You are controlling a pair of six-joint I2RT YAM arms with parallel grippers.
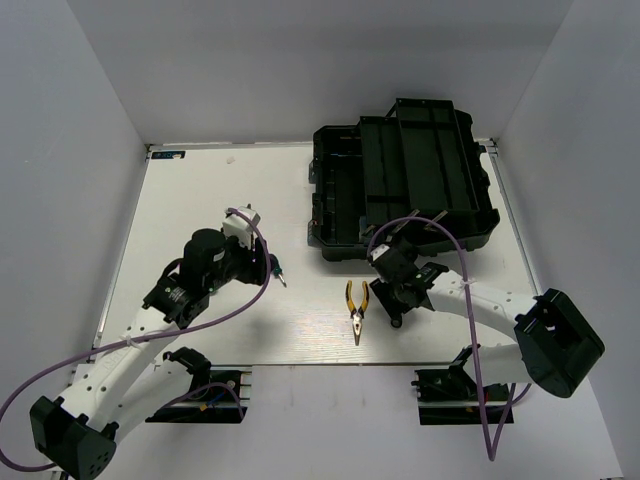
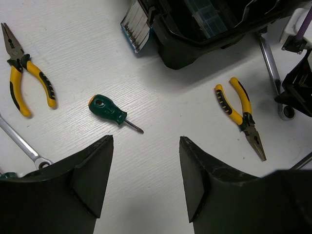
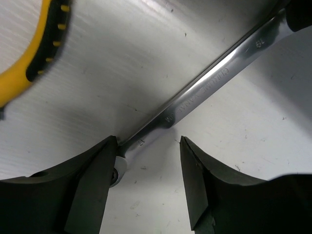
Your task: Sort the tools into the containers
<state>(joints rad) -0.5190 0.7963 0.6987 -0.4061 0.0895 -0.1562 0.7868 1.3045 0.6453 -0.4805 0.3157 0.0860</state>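
Left gripper [image 2: 146,141]: jaws wide apart, nothing between them, hanging above the desk [image 1: 190,200]. Just ahead of its fingers [image 2: 92,175] a green-handled screwdriver [image 2: 108,110] lies flat on the desk, untouched, its tip pointing toward the gap between the jaws.

Right gripper [image 3: 147,140]: jaws apart, low over the desk, straddling one end of a silver combination wrench [image 3: 204,83]. The wrench lies flat and runs diagonally away from the gripper. Its end sits against or just beside the left finger [image 3: 87,185]; the wrist view does not settle contact. The wrench is not clamped.

Yellow-handled pliers [image 1: 357,311] lie on the desk between the two arms, just beside the right gripper, nose toward the near edge. One of their handles shows at the top left of the right wrist view. A second pliers [image 2: 24,73] and a second wrench [image 2: 22,144] lie on the desk, well apart from the first pair.

The black toolbox [image 1: 400,180] stands open at the far right of the desk. Its contents cannot be made out from above.
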